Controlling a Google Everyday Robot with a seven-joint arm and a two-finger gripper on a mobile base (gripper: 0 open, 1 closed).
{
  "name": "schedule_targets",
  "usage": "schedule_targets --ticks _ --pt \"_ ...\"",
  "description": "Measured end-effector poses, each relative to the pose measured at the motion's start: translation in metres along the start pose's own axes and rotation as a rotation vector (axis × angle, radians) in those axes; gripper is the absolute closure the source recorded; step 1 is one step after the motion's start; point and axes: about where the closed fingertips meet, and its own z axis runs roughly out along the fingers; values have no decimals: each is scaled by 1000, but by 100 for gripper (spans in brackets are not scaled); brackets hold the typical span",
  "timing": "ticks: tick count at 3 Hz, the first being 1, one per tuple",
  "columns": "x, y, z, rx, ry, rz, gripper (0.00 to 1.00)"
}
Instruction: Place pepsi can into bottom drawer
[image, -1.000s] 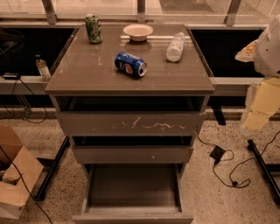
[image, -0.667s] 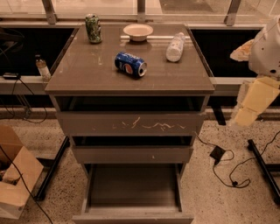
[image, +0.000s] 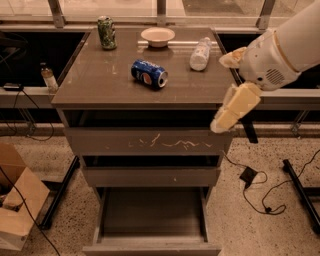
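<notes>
Here the gripper (image: 218, 94) hangs at the right edge of the cabinet top (image: 95, 82), about level with its front right corner. Its two cream fingers (image: 235, 107) are spread well apart with nothing between them. One points down past the front edge and the other sits higher, by the clear bottle (image: 200, 53). The white arm behind it runs off the frame's upper right corner.

The pepsi can (image: 149, 74) lies on its side near the middle of the top, well to the left of the gripper and untouched, with its logo facing forward. The clear bottle lies toward the back right corner, a shallow bowl (image: 158, 36) rests at the back edge, and a green can (image: 106, 32) stands upright near the back left corner.

Below, the bottom drawer (image: 152, 210) is pulled out with its floor bare. Its front panel is cut off by the picture's lower edge. The gaps above the two upper drawer fronts are too dark to see into.
</notes>
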Motion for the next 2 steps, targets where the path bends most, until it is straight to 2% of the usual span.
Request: schedule_targets --ticks 2 --pt "-49 -36 53 -64 -221 -48 0"
